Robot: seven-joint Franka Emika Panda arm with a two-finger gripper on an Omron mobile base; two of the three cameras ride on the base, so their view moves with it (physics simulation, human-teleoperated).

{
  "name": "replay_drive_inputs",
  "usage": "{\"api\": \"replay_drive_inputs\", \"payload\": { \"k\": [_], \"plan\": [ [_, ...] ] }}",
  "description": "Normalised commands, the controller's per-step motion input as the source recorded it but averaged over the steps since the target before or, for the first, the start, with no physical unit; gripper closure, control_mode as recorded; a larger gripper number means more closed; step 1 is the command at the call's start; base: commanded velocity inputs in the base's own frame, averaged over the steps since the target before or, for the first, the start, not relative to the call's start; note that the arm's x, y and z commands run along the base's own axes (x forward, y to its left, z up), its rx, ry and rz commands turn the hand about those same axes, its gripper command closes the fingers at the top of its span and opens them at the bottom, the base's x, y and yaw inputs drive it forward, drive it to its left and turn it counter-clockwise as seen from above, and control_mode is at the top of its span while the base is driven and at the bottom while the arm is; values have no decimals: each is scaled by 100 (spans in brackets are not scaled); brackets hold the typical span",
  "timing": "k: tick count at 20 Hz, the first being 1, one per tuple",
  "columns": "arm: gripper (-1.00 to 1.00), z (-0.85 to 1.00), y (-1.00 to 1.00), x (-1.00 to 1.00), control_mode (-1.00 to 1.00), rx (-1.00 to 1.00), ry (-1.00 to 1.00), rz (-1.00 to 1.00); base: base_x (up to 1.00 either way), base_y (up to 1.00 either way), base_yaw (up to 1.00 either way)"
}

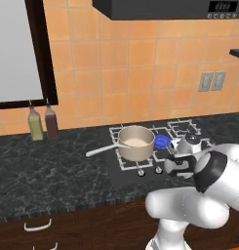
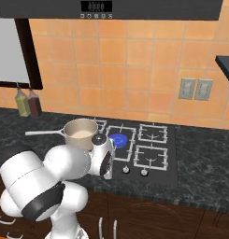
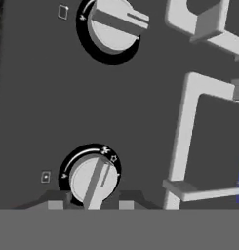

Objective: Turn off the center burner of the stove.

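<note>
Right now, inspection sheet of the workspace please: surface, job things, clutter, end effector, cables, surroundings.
Surface: dark marbled counter.
Job things: stove, black, white grates; centre burner glowing blue; knob directly ahead of the end effector.
Clutter: saucepan on a left grate; two bottles by the wall.
End effector: fingertips flank the knob; open or shut, cannot tell.
Cables: nothing seen.
Surroundings: orange tiled wall, outlets, hood, drawers below.
</note>
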Motion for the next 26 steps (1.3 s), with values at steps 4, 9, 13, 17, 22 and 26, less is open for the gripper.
{"api": "replay_drive_inputs", "payload": {
  "k": [4, 9, 13, 17, 22, 26],
  "plan": [
    [100, -61, 100, 0, -100, 3, -16, -39, 0, 0, 0],
    [100, -78, 92, -12, -100, 6, -16, -43, 0, 0, 0],
    [100, -100, 68, -25, -100, 11, -21, -51, 0, 0, 0],
    [100, -100, 23, -30, -100, 23, -22, -54, 0, 0, 0],
    [100, -100, 0, -38, -100, 35, -28, -52, 0, 0, 0],
    [100, -100, 2, -38, -100, 32, -26, -56, 0, 0, 0]
  ]
}}
